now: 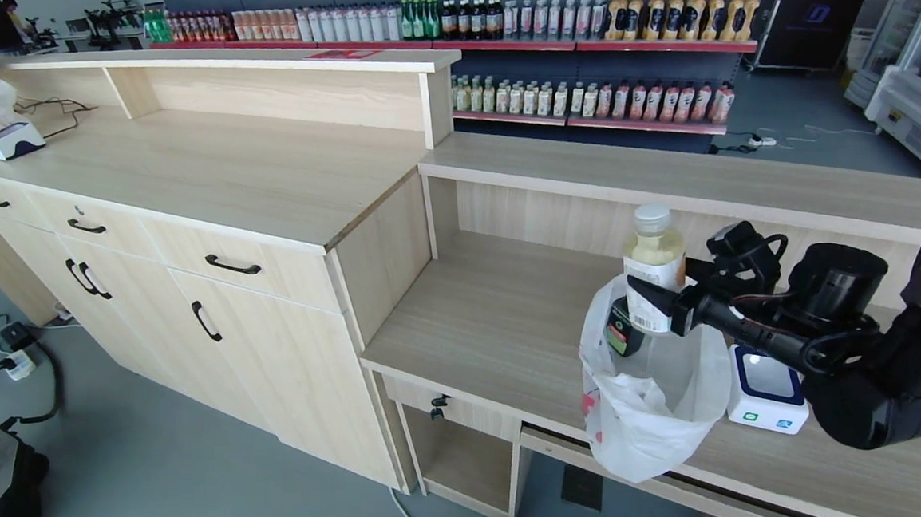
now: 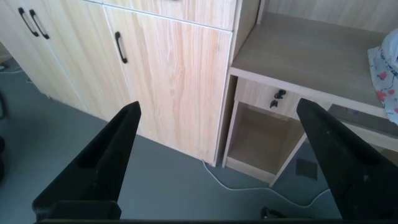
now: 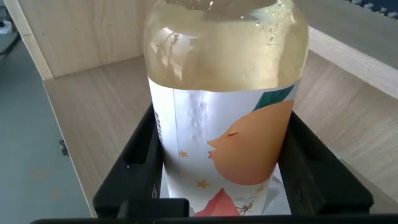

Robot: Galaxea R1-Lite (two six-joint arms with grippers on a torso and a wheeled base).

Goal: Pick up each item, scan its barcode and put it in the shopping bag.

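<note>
Pale-yellow bottle, upright with cap up, white label showing an orange face, pinched by right hand above shopping bag; left hand spread.

Upright bottle of pale yellow drink, white cap and label, is clamped in the right tool; the white bag sits open just beneath.
</note>
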